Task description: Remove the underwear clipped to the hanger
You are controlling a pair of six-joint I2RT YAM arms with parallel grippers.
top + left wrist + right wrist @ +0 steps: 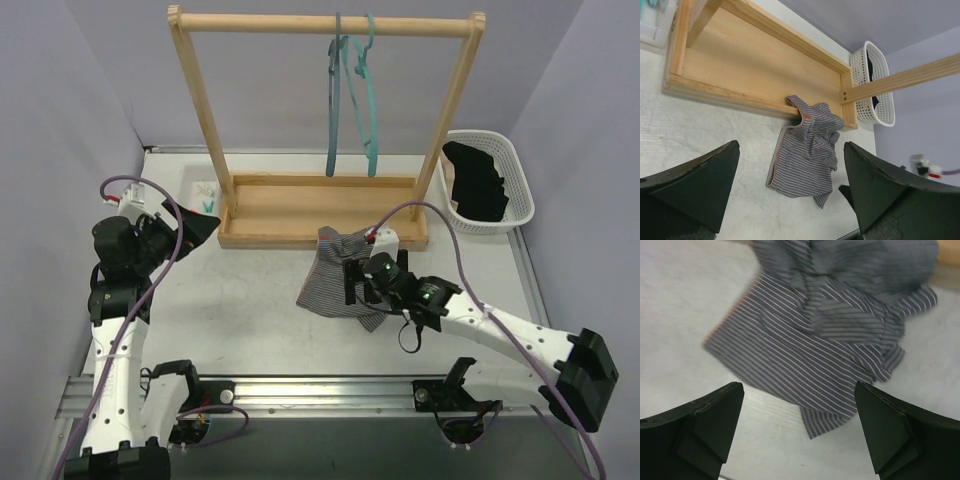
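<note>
The grey striped underwear [325,278] lies crumpled on the table, its top edge against the wooden rack's base [300,205]. It also shows in the left wrist view [805,155] and the right wrist view [825,335]. The black underwear [478,180] lies in the white basket [520,195]. Two empty teal hangers [352,100] hang from the rack's top bar. My right gripper [355,282] [800,430] is open and empty, low over the striped pair's near edge. My left gripper [195,226] [790,195] is open and empty, well left of the cloth.
The wooden rack stands across the back middle of the table, its base [755,65] just behind the striped pair. A small white tray with teal clips [207,196] sits left of the rack. The basket [872,85] stands at the back right.
</note>
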